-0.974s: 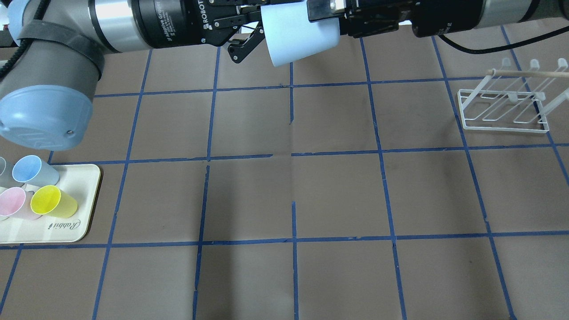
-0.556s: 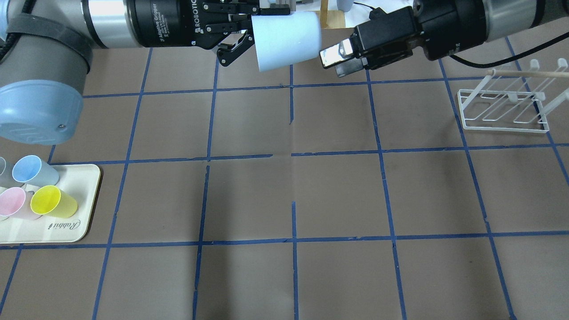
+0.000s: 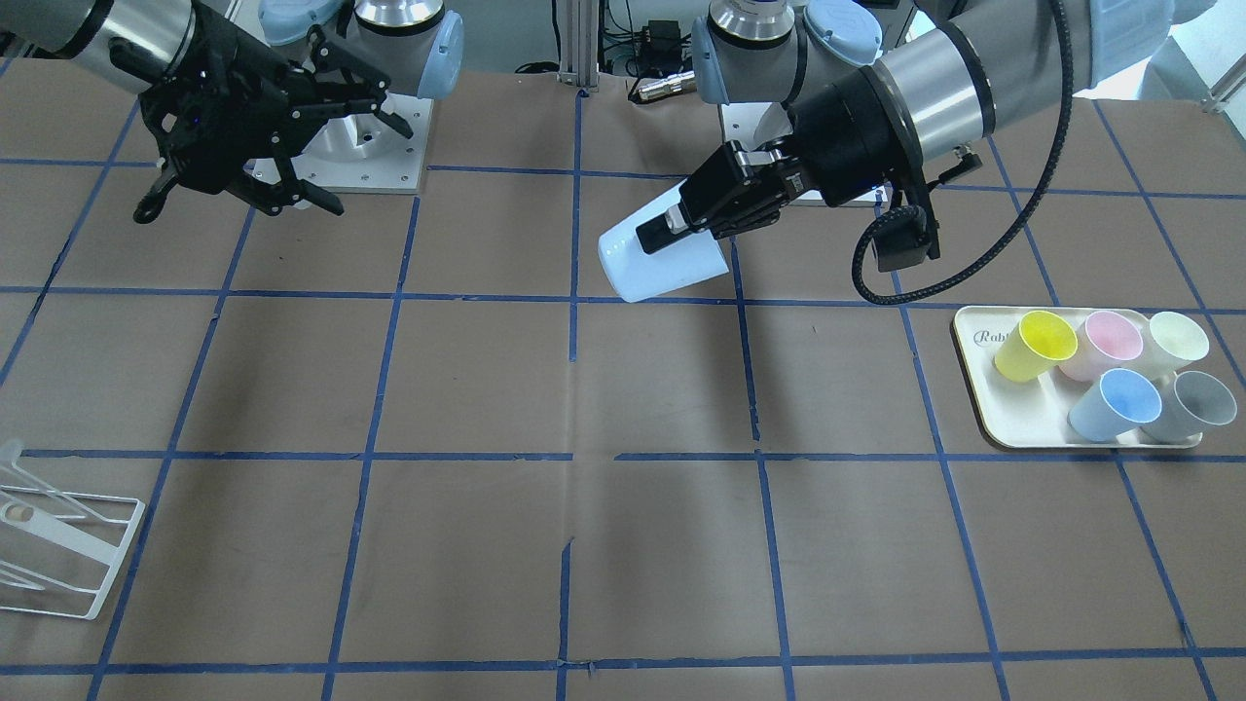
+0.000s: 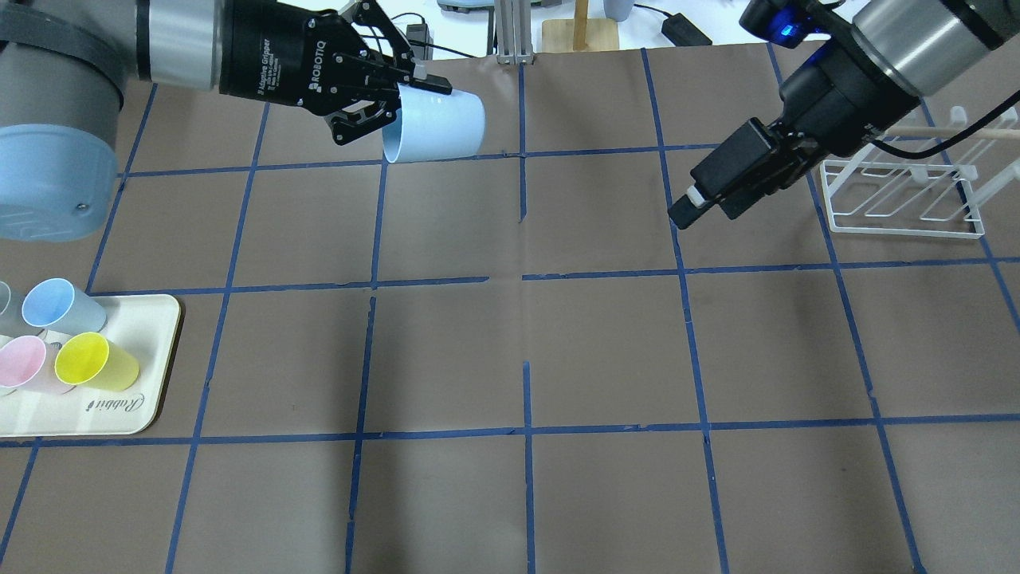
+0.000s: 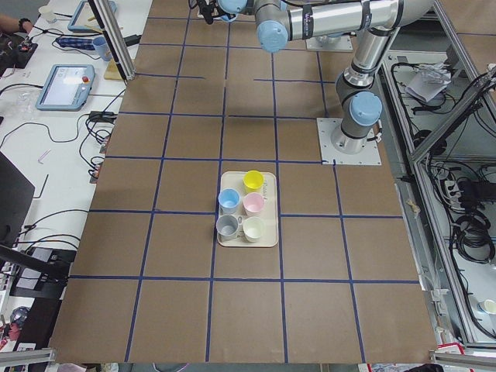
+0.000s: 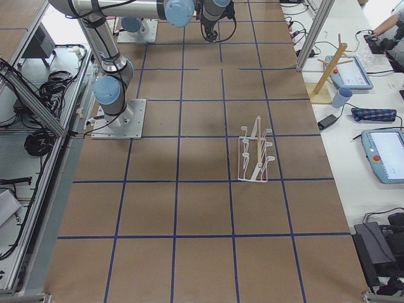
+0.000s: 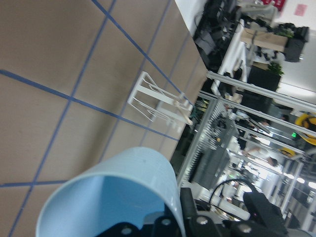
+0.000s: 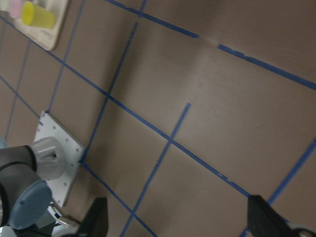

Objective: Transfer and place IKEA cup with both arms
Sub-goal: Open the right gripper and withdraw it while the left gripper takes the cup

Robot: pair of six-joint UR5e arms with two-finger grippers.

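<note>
Tabletop (image 4: 606,343), cup (image 4: 444,127) in left end effector (image 4: 401,108)

Tray (image 3: 1012,409): cream; you'll find yellow cup (image 3: 1037,346), pink cup (image 3: 1105,343), grey cup (image 3: 1192,407) standing in it.
Rack (image 4: 907,232): white wire, well apart from tray.

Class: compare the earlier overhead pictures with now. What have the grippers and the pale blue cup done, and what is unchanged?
The right gripper, earlier at the base end of the IKEA cup, has drawn back to the robot's right, jaws open and empty. The left gripper stays shut on the cup's rim and has carried it towards its own side. The tray and the rack have not moved.
</note>
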